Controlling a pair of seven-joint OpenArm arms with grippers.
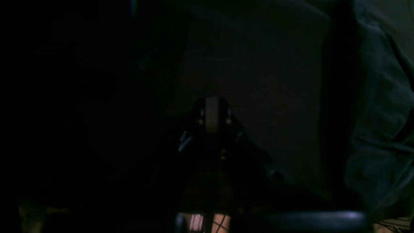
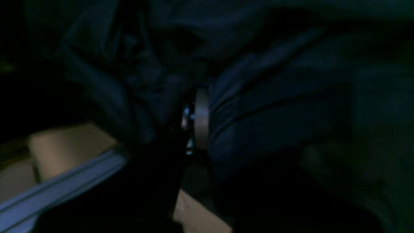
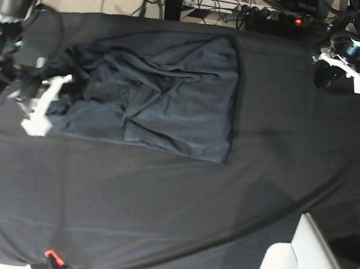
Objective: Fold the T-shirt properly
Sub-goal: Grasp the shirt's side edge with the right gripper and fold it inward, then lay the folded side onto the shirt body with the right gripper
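The large, plain charcoal-grey T-shirt (image 3: 152, 91) of soft, faintly heathered knit lies on the table (image 3: 156, 211), which is draped in a smoother, blacker cloth. It occupies the far left part of the table in the base view. Its right portion lies fairly flat, with a straight vertical edge and a straight near edge meeting in a neat corner; its left portion is bunched into ridges and deep creases.

The right tool (image 3: 45, 100), with white plastic parts, sits at the shirt's crumpled left end. In the right wrist view this tool (image 2: 197, 118) has its jaws pressed together with dark folds of the T-shirt (image 2: 265, 110) gathered right against the pale finger pad (image 2: 202, 118); cloth is pinched there, wrinkled into soft rolls on both sides. A pale metal rail (image 2: 58, 187) shows below.

The left tool (image 3: 339, 62), black with a white bracket, hangs over the far right corner of the table, well apart from the shirt. In the left wrist view its jaws (image 1: 212, 116) are pressed together on nothing, above bare dark table cloth, with a fold of grey-green fabric (image 1: 381, 113) at the right edge of that view.
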